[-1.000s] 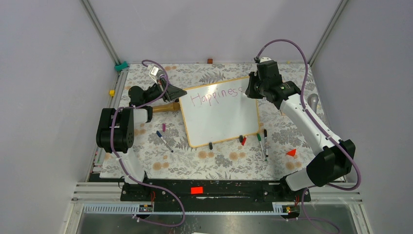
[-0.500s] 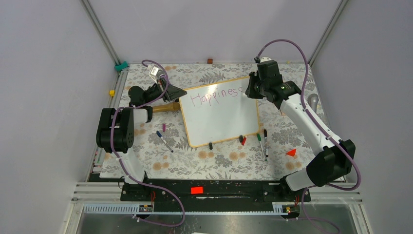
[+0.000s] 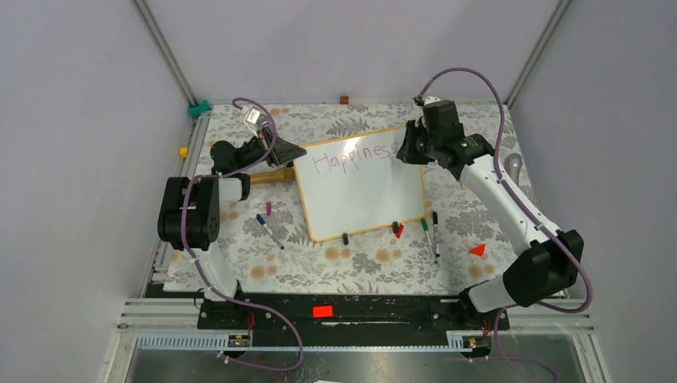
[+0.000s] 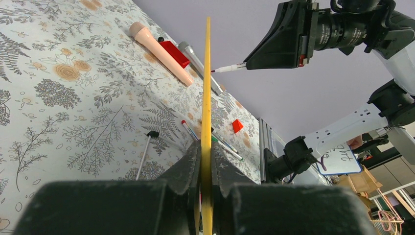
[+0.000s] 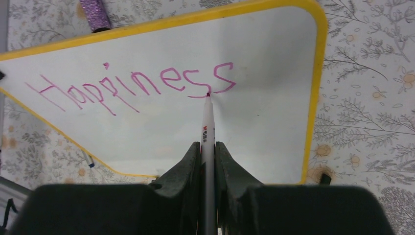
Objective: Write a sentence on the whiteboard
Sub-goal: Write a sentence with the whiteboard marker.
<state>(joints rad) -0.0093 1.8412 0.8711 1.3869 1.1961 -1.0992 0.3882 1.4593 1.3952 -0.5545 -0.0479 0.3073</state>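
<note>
Right gripper point(image 5: 207, 152) clamped on a white marker point(image 5: 208, 122); its tip sits at the base of the last "s", just ahead of the fingers. The sentence point(image 5: 142, 88) reads only "Happiness" so far, running left from the tip; bare board lies below for the second line. Left gripper point(image 4: 205, 161) pinched on the whiteboard point(image 3: 359, 187) rim, board edge-on between its fingers and standing steep. Risks: pressing too hard could swing the board about that single pinch and smear strokes; the marker could slip in the jaws, since only a thin barrel is held.
</note>
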